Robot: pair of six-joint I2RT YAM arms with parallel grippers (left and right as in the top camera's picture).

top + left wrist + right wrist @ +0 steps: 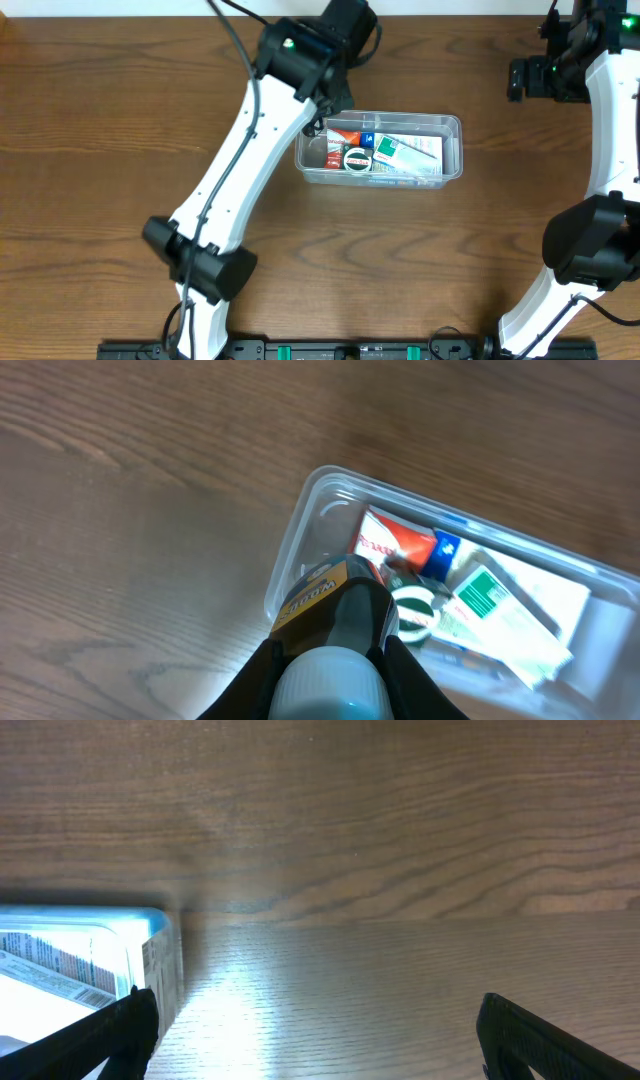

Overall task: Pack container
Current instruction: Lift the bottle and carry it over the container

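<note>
The clear plastic container (pixel 452 124) stands mid-table and holds a red packet (pixel 343 134), a round green-and-white item (pixel 357 160) and a white-and-green packet (pixel 412 156). My left gripper (pixel 318 126) hovers over the container's left end, shut on a bottle (pixel 330 678) with a white ribbed cap and a yellow-and-dark label. The left wrist view shows the container's left corner (pixel 298 525) just beneath the bottle. My right gripper (pixel 530 78) is open and empty at the far right back of the table; it also shows in the right wrist view (pixel 315 1030).
The container's right end shows in the right wrist view beside my right gripper's left finger. Bare wooden tabletop (pixel 100 130) stretches left of the container and in front of it.
</note>
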